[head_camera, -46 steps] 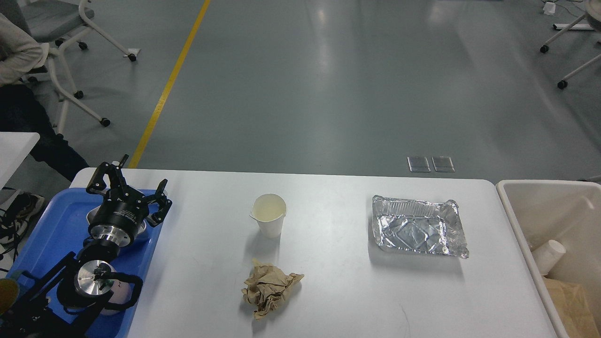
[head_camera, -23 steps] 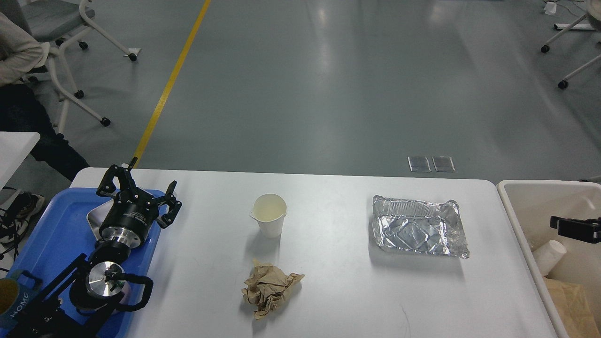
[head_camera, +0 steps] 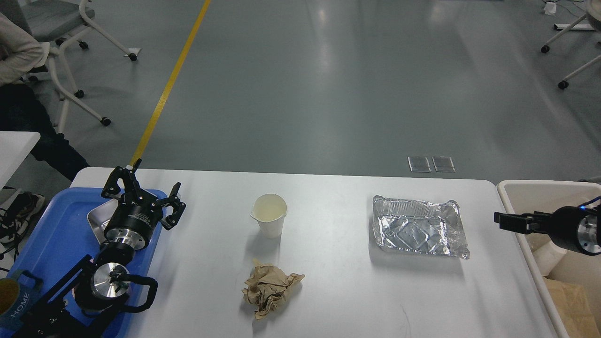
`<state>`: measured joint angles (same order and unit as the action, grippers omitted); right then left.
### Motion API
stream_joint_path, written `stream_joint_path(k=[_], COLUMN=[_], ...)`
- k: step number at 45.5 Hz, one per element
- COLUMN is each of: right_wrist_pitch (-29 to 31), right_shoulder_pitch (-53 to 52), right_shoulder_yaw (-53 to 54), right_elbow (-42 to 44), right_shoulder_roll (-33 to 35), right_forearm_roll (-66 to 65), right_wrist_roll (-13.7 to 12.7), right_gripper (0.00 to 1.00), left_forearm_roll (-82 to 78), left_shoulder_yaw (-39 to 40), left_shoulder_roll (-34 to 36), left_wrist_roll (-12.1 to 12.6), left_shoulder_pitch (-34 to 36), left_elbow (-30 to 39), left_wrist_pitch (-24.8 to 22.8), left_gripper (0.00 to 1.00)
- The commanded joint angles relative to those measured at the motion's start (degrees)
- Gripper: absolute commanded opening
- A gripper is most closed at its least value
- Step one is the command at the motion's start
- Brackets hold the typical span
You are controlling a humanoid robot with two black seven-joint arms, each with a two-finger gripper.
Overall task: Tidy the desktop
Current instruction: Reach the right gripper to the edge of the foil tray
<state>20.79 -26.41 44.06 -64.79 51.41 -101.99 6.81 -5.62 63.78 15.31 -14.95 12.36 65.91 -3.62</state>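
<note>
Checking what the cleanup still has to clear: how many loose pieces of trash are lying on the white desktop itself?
3 on the desktop: a paper cup upright mid-table, a crumpled brown paper ball in front of it, and a foil tray to the right.

I'm looking into what reads as a lab or test hall. Beyond the white desktop [head_camera: 328,281] stretches a broad grey sealed floor [head_camera: 328,84] with a yellow line [head_camera: 164,94] painted across it. Castered chairs [head_camera: 70,28] stand left of that line, more chair legs [head_camera: 568,56] far right, and metal floor plates [head_camera: 431,164] sit just beyond the desktop.
</note>
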Motion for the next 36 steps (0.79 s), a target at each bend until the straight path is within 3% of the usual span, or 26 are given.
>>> stream_joint_path(k=[1,15,36], right_wrist_pitch=[0.04,-0.31,-1.1], right_shoulder_pitch=[-4.61,-7.07,-7.34], right_shoulder_yaw=[-5.03,-9.26,-9.26], right_elbow=[4.84,12.58,14.69], right_shoulder_roll=[-2.89,-9.21,-14.84], right_forearm_roll=[0.3,1.36,2.94], right_wrist_roll=[-0.05,0.13,-0.31], right_gripper=[1.0,1.0,1.0], left_forearm_roll=[0.0,-0.09,-0.18], left_shoulder_yaw=[0.12,0.03,-0.23], left_shoulder_roll=[0.16,0.07,-0.01], left_wrist_roll=[-0.08,0.0,0.0], left_shoulder_pitch=[-0.59,-0.67,-0.76], left_elbow=[0.0,-0.08,-0.08], left_wrist_pitch=[0.01,0.1,0.1], left_gripper=[0.96,0.97,0.97])
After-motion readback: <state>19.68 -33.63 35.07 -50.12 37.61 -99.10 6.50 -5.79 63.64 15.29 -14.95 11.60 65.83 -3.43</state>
